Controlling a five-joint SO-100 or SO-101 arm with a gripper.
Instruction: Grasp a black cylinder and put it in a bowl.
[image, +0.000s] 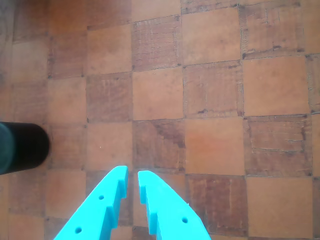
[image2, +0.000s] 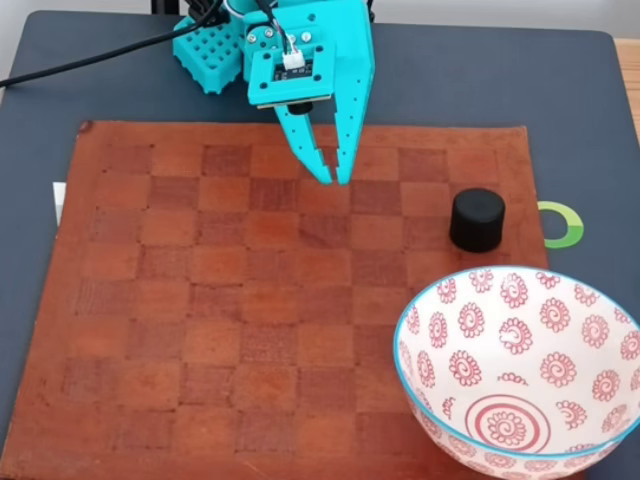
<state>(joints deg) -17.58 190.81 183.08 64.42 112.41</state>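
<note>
Claw (image2: 333, 180) nearly closed, empty, tips over checkered mat (image2: 200, 330)

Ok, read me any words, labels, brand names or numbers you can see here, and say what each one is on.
There is no readable text.
The gripper and its camera board carry no legible marking; the board is too small to tell.
The bowl has red spiral flowers, no letters.
The black cylinder is plain.
The green ring is a sign without words.
</note>
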